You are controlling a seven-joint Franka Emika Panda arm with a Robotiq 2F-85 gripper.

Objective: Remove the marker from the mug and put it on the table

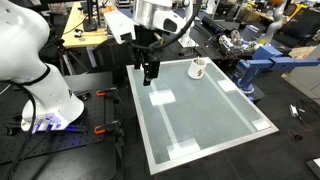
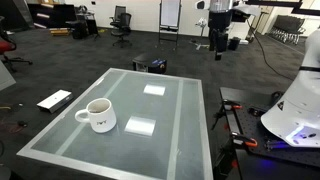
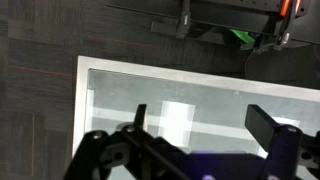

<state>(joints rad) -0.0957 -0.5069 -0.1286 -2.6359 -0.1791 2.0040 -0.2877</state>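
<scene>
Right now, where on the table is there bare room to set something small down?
Nearly the whole table is bare: the wide middle between the light reflections, and the end away from the mug. Only the mug's corner is taken. The gripper hangs open, well above the top.

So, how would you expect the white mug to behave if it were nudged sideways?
The mug looks like glossy ceramic, so it is probably rigid, fairly heavy for its size and breakable. It stands upright on the glossy table, so a low push would likely slide it rather than tip it.
</scene>
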